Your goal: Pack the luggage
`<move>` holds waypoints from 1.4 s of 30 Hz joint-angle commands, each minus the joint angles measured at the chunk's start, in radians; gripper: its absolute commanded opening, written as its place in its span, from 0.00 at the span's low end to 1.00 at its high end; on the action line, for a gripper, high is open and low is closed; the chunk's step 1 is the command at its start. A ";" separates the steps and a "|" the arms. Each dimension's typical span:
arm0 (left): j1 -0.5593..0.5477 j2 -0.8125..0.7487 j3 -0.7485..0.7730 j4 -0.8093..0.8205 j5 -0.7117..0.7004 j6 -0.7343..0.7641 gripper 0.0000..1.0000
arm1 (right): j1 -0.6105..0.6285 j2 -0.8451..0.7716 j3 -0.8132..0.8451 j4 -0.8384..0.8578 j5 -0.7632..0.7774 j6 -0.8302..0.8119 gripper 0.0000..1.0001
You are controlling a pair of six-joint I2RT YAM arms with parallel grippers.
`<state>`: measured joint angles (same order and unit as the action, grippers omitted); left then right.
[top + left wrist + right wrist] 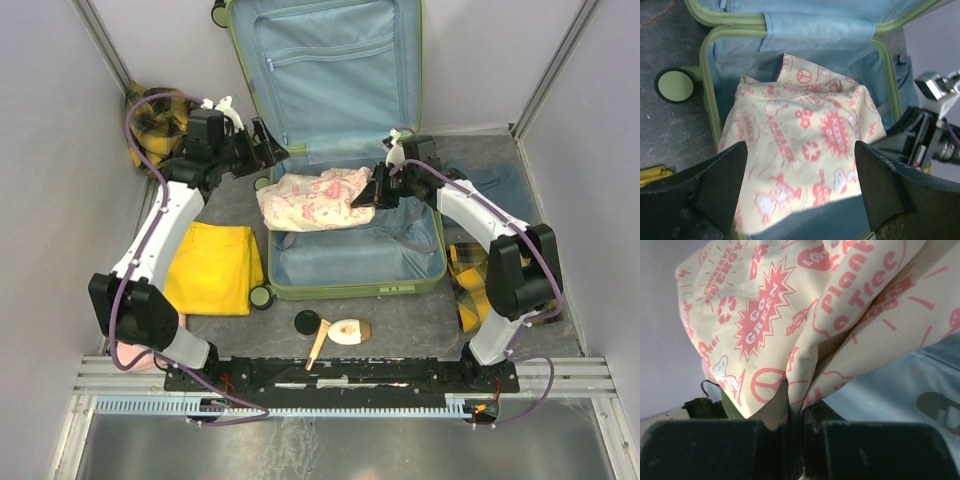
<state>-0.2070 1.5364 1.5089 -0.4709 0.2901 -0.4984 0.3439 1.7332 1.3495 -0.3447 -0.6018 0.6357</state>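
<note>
Right fingers [880, 450] are pressed together on a fold of the cream cloth [765, 315] w/ red print, pinching its right edge just above the blue lining. Left fingers [700, 195] are spread wide w/ nothing between them, poised by the cloth's left end near the hinge. The cloth lies bunched across the far part of the luggage [350, 291], which sits open mid-desk [400, 325], lid propped vs. the far wall. The cloth's left end seems to lap over the left rim.

Step in hand, prob.: settling this garment into the lower half. Next move calls for tucking the left end in, then the right fingers letting go and lifting off. After that comes another item, e.g. the yellow cloth [215, 265] left of the case.
</note>
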 commanded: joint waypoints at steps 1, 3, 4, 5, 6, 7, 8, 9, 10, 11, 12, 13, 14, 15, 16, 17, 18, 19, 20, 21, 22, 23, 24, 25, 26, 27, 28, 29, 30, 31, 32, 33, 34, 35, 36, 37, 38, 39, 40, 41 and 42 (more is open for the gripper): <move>-0.010 -0.063 -0.031 0.037 0.022 0.118 0.94 | -0.045 0.060 0.050 -0.042 -0.036 -0.191 0.02; -0.008 -0.057 -0.030 0.014 0.027 0.126 0.94 | -0.061 0.075 0.063 -0.124 -0.042 -0.247 0.02; -0.008 -0.055 -0.031 0.005 0.028 0.131 0.94 | -0.068 0.075 0.065 -0.167 -0.051 -0.277 0.02; -0.008 -0.053 -0.033 -0.004 0.029 0.137 0.94 | -0.072 0.072 0.067 -0.217 -0.057 -0.313 0.02; -0.009 -0.052 -0.037 -0.012 0.026 0.142 0.94 | -0.076 0.067 0.068 -0.275 -0.060 -0.353 0.02; -0.009 -0.053 -0.043 -0.016 0.024 0.146 0.94 | -0.078 0.060 0.066 -0.329 -0.058 -0.392 0.02; -0.008 -0.055 -0.051 -0.018 0.024 0.149 0.94 | -0.081 0.050 0.062 -0.388 -0.053 -0.425 0.02; -0.007 -0.058 -0.059 -0.019 0.023 0.152 0.94 | -0.084 0.040 0.055 -0.437 -0.048 -0.455 0.02; -0.008 -0.061 -0.066 -0.017 0.021 0.155 0.94 | -0.089 0.026 0.045 -0.480 -0.043 -0.480 0.02; -0.008 -0.063 -0.075 -0.017 0.019 0.154 0.95 | -0.092 0.012 0.035 -0.532 -0.034 -0.503 0.02; -0.007 -0.066 -0.082 -0.014 0.017 0.155 0.95 | -0.100 -0.001 0.028 -0.571 -0.031 -0.523 0.02; -0.008 -0.069 -0.089 -0.011 0.015 0.154 0.95 | -0.105 -0.014 0.023 -0.611 -0.032 -0.552 0.02; -0.007 -0.072 -0.096 -0.011 0.013 0.151 0.95 | -0.112 -0.024 0.021 -0.650 -0.031 -0.574 0.02; -0.008 -0.075 -0.103 -0.009 0.012 0.148 0.95 | -0.119 -0.035 0.019 -0.683 -0.033 -0.591 0.02; -0.008 -0.080 -0.111 -0.006 0.013 0.147 0.95 | -0.126 -0.044 0.016 -0.713 -0.035 -0.607 0.02; -0.008 -0.084 -0.117 -0.005 0.015 0.145 0.95 | -0.134 -0.054 0.013 -0.744 -0.039 -0.624 0.02; -0.008 -0.089 -0.124 -0.002 0.019 0.144 0.95 | -0.140 -0.059 0.012 -0.775 -0.039 -0.645 0.02; -0.008 -0.095 -0.127 -0.002 0.022 0.144 0.95 | -0.147 -0.068 0.010 -0.803 -0.033 -0.670 0.02; -0.008 -0.100 -0.131 -0.002 0.025 0.145 0.95 | -0.155 -0.073 0.005 -0.825 -0.024 -0.692 0.02; -0.008 -0.105 -0.135 -0.002 0.029 0.150 0.95 | -0.164 -0.079 -0.002 -0.843 -0.017 -0.710 0.02; -0.009 -0.117 -0.144 -0.006 0.042 0.169 0.95 | -0.185 -0.080 -0.027 -0.866 -0.002 -0.755 0.02; -0.009 -0.123 -0.148 -0.009 0.049 0.183 0.95 | -0.190 -0.075 -0.037 -0.868 0.009 -0.771 0.02; -0.009 -0.126 -0.154 -0.012 0.053 0.193 0.95 | -0.193 -0.069 -0.044 -0.862 0.025 -0.777 0.02; -0.009 -0.128 -0.158 -0.014 0.056 0.200 0.95 | -0.197 -0.064 -0.053 -0.849 0.040 -0.775 0.02; -0.008 -0.128 -0.159 -0.023 0.065 0.214 0.96 | -0.199 -0.060 -0.058 -0.831 0.052 -0.769 0.03; -0.010 -0.124 -0.159 -0.037 0.078 0.230 0.96 | -0.198 -0.056 -0.061 -0.816 0.069 -0.761 0.07; -0.009 -0.120 -0.157 -0.053 0.086 0.248 0.96 | -0.198 -0.055 -0.063 -0.800 0.080 -0.753 0.11; -0.009 -0.114 -0.152 -0.071 0.094 0.271 0.96 | -0.199 -0.055 -0.058 -0.790 0.092 -0.747 0.17; -0.010 -0.108 -0.148 -0.093 0.104 0.297 0.96 | -0.200 -0.055 -0.049 -0.789 0.103 -0.744 0.24; -0.011 -0.101 -0.141 -0.117 0.112 0.329 0.96 | -0.200 -0.056 -0.028 -0.804 0.109 -0.750 0.36; -0.012 -0.097 -0.135 -0.140 0.119 0.364 0.96 | -0.200 -0.059 -0.007 -0.817 0.112 -0.757 0.47; -0.011 -0.096 -0.129 -0.161 0.129 0.415 0.96 | -0.200 -0.066 0.020 -0.829 0.112 -0.763 0.56; -0.012 -0.095 -0.124 -0.182 0.135 0.455 0.96 | -0.200 -0.078 0.044 -0.840 0.110 -0.770 0.67; -0.013 -0.094 -0.121 -0.200 0.139 0.488 0.96 | -0.200 -0.090 0.068 -0.849 0.107 -0.776 0.79; -0.014 -0.091 -0.114 -0.223 0.143 0.526 0.96 | -0.200 -0.105 0.094 -0.859 0.107 -0.785 0.88; -0.015 -0.088 -0.101 -0.257 0.154 0.563 0.96 | -0.200 -0.112 0.120 -0.873 0.110 -0.794 0.94; -0.016 -0.083 -0.090 -0.274 0.157 0.597 0.96 | -0.200 -0.116 0.150 -0.886 0.116 -0.801 0.97; -0.018 -0.078 -0.080 -0.313 0.163 0.632 0.96 | -0.200 -0.118 0.188 -0.903 0.126 -0.811 0.98; -0.022 -0.073 -0.071 -0.342 0.175 0.665 0.96 | -0.200 -0.118 0.205 -0.919 0.137 -0.825 0.98; -0.027 -0.070 -0.064 -0.366 0.183 0.696 0.95 | -0.200 -0.118 0.233 -0.935 0.149 -0.841 0.97; -0.035 -0.069 -0.063 -0.380 0.184 0.715 0.95 | -0.200 -0.121 0.261 -0.948 0.160 -0.857 0.96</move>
<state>-0.2222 1.4605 1.3849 -0.7429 0.4152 0.0170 0.1482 1.6653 1.4948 -1.2205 -0.4858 -0.1379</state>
